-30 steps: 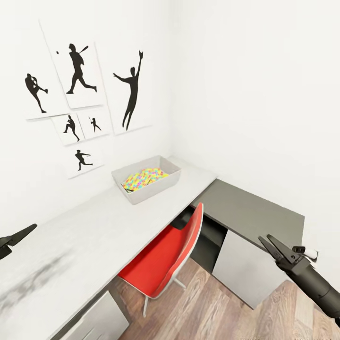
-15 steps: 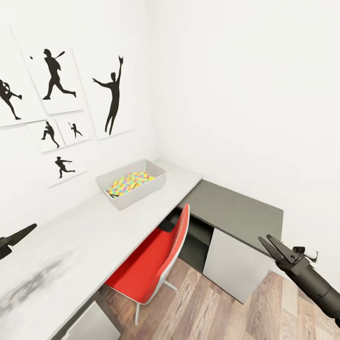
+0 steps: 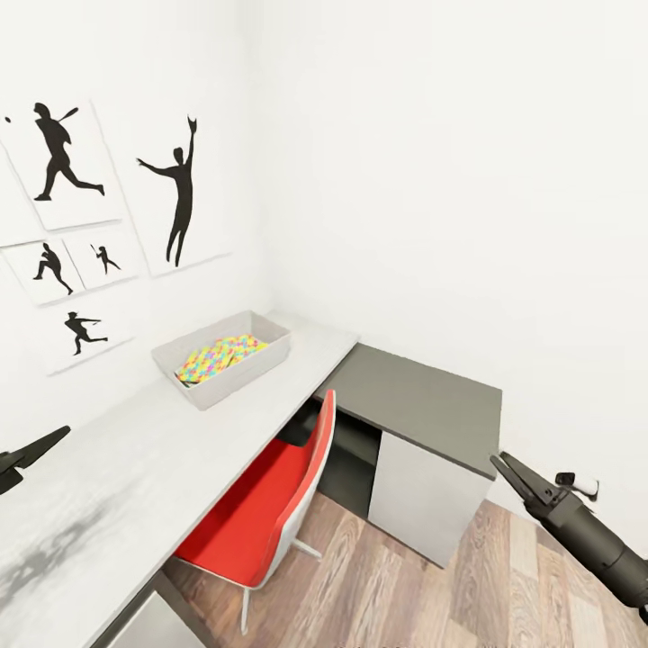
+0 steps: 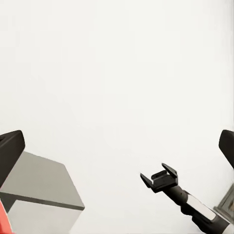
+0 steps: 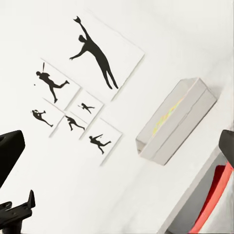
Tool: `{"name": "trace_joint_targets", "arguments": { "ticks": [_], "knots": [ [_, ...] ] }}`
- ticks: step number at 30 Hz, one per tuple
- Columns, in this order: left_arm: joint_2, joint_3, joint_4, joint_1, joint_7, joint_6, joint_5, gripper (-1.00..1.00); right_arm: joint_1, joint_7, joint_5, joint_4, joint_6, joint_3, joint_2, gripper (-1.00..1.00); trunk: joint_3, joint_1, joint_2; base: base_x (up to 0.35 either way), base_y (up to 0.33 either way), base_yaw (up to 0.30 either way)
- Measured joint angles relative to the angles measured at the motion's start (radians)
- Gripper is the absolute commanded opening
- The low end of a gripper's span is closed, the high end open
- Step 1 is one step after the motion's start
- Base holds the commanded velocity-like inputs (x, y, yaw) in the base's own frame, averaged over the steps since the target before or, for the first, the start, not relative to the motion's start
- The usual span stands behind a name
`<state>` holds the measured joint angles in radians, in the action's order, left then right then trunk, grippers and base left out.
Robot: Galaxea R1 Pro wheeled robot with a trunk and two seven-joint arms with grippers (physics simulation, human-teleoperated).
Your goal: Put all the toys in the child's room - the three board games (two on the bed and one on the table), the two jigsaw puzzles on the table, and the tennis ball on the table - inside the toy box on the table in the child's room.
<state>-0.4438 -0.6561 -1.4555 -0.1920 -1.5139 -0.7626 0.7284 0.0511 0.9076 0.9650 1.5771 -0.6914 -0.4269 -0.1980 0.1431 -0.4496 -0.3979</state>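
Head view: toy box point(image 3: 225, 362) holding jigsaw puzzles point(image 3: 219, 355), near the pale worktop point(image 3: 135, 459) far end by the wall; right hand point(image 3: 515, 474) raised over the floor, fingers parted wide.

Left wrist view: right hand point(image 4: 159, 178) parted, empty.

Right wrist view: left hand point(image 5: 14, 214), state unclear.

head: high, down over table point(image 3: 162, 459) | right wrist: shares toy box point(image 5: 175, 122) | left wrist: faces wall

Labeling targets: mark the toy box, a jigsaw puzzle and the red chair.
toy box point(image 3: 236, 382), head view, front wall.
jigsaw puzzle point(image 3: 211, 358), head view, patterned top face inside the box.
red chair point(image 3: 301, 499), head view, backrest.
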Motion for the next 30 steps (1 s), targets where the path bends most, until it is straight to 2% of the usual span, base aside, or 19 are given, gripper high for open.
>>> {"name": "trace_joint_targets", "arguments": {
  "ticks": [14, 17, 23, 30],
  "knots": [
    [0.003, 0.0, 0.0, 0.001, 0.001, 0.001, 0.0, 1.0, 0.0, -0.001, -0.016, 0.0, 0.001, -0.001, 0.0, 1.0, -0.02, 0.0, 0.0, -0.188, -0.117, -0.193],
    [0.004, 0.0, 0.0, 0.0, 0.001, 0.002, 0.0, 1.0, 0.0, -0.001, -0.016, 0.0, 0.007, 0.0, 0.0, 1.0, -0.021, 0.0, 0.0, -0.047, -0.109, -0.057],
    [0.004, 0.0, 0.0, 0.001, 0.002, 0.002, 0.0, 1.0, 0.0, -0.001, -0.015, 0.0, 0.073, 0.005, 0.0, 1.0, -0.022, 0.0, 0.0, -0.009, -0.056, -0.011],
    [0.004, 0.0, 0.0, 0.001, 0.002, 0.002, 0.0, 1.0, 0.0, -0.003, -0.014, 0.0, 0.082, 0.005, 0.0, 1.0, -0.022, 0.0, 0.0, -0.001, -0.005, -0.001]
  ]
}}
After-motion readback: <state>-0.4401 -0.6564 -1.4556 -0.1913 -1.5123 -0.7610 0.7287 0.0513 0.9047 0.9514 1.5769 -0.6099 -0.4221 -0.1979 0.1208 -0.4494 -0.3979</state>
